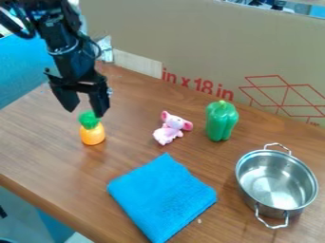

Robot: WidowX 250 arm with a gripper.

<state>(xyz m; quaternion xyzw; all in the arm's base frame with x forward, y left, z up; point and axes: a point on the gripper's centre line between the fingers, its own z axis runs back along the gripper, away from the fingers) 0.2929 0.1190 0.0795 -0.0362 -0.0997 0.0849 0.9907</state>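
Landmark: blue cloth (162, 197), lying on the wood table (44, 147). I have my gripper (86, 113) beyond the cloth and to its left in the camera view, pointing down at the toy pineapple (92, 135). Jaws spread apart, nothing between them that I can see; one finger overlaps the green crown, contact cannot be confirmed. Pineapple upright, up and left of the cloth. Pink plush toy (170, 129) just beyond the cloth's far corner. Green toy pepper (221, 121) upright, beyond the cloth and to its right. Steel pot (277, 182) right of the cloth, two handles, no lid on.
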